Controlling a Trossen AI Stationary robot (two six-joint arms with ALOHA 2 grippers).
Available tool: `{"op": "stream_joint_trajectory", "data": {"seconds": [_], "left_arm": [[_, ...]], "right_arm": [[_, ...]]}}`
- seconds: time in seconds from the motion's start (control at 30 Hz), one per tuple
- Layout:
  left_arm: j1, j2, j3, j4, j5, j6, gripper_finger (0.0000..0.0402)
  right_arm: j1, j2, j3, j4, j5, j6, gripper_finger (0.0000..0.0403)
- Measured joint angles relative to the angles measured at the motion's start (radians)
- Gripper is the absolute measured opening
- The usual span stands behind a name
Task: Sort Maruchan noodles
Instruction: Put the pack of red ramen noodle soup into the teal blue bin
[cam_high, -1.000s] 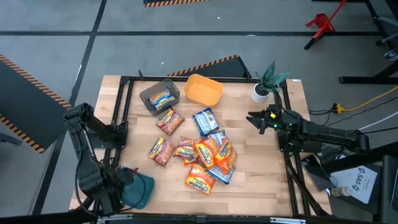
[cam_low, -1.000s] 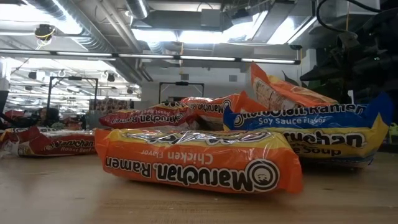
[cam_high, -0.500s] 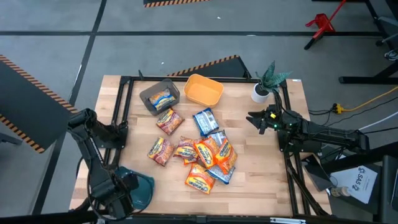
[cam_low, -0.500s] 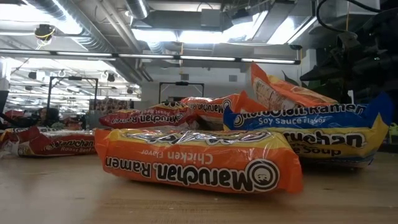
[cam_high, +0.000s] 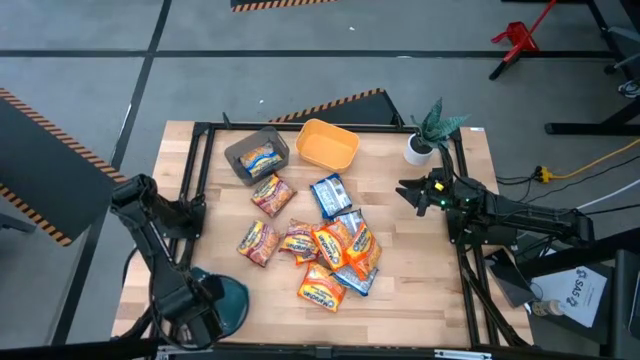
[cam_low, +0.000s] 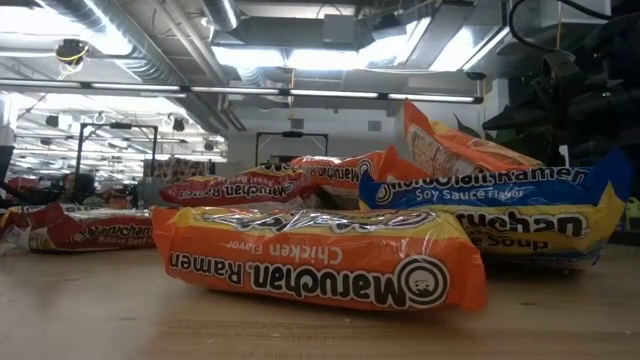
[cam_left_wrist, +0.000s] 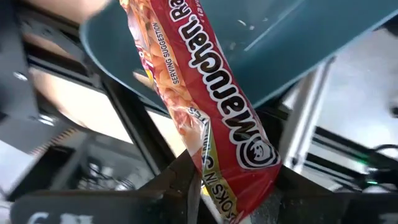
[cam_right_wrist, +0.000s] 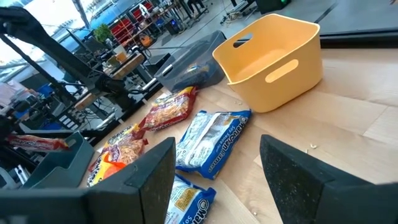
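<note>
**Red packet over the teal bin, pile waits mid-table**

From above, the left gripper (cam_high: 200, 318) sits at the near-left corner of the table (cam_high: 420, 260), right over the teal bin (cam_high: 232, 300), but the arm hides what it carries. The left wrist view fills that in: its fingers are clamped on the end of a red packet (cam_left_wrist: 205, 112), which stretches out over the bin's teal inside. That is the grip, narrow and tight on crinkly plastic.

Across the table, the right gripper (cam_high: 408, 192) hangs near the right edge, just beside the potted plant (cam_high: 428, 130). The right wrist view shows its two dark fingers (cam_right_wrist: 152, 174) standing apart with nothing between them, looking out at the yellow bin (cam_right_wrist: 273, 59) and a blue packet (cam_right_wrist: 211, 140) lying flat in front of it.

The overhead camera gives the layout: the grey bin (cam_high: 256, 155) at the far side with one packet in it, the yellow one beside it, and the Maruchan noodles (cam_high: 325, 250) heaped in the middle of the table, some overlapping.

Down low, the right arm shows dark at the upper right. An orange chicken packet (cam_low: 320, 255) fills the foreground, label upside down, with a blue soy sauce packet (cam_low: 500, 200) stacked behind it.
</note>
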Motion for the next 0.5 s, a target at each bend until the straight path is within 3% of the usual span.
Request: {"op": "stream_joint_trajectory", "data": {"seconds": [0.3,0.5], "left_arm": [[0.097,0.0,0.0,0.091,0.107,-0.204,0.0089],[0.162,0.0,0.0,0.088,0.102,-0.295,0.0089]], "right_arm": [[0.0,0.0,0.0,0.0,0.0,-0.011,0.0221],[0.0,0.0,0.0,-0.001,-0.01,-0.011,0.0221]]}}
